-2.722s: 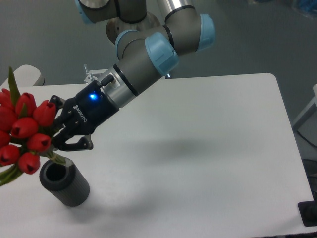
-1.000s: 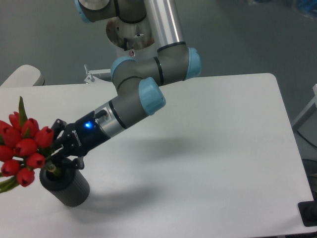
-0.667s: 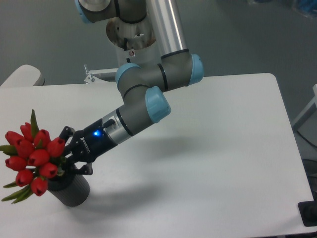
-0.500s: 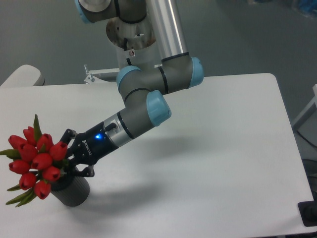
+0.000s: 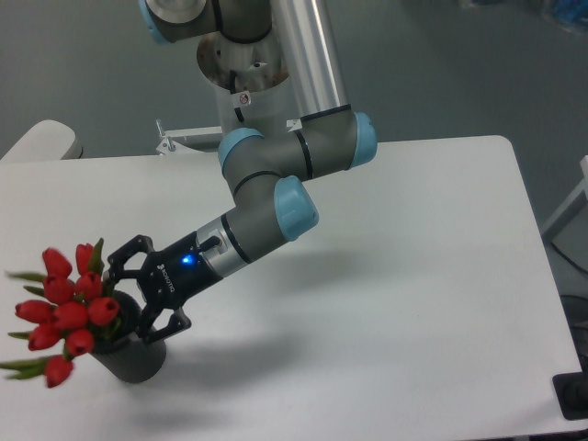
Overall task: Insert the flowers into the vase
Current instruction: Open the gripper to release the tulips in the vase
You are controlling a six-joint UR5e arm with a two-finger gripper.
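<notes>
The flowers (image 5: 66,308), a bunch of red tulip buds with green leaves, stand with their stems in the vase (image 5: 131,359) and lean out to the left, slightly blurred. The vase is a dark grey ribbed cylinder at the table's front left; its rim is mostly hidden by the bunch and the gripper. My gripper (image 5: 130,299) is open just right of the bunch, above the vase's mouth. Its black fingers (image 5: 126,249) are spread wide and do not hold the stems.
The white table (image 5: 395,276) runs to the right and its front edge lies close below the vase. The arm's base column (image 5: 276,55) stands at the back. A pale rounded object (image 5: 37,140) sits off the far left corner, and a dark object (image 5: 575,395) at the lower right.
The gripper lowered the bunch into the vase, then opened its fingers and let go. The flowers tipped further left and settled lower.
</notes>
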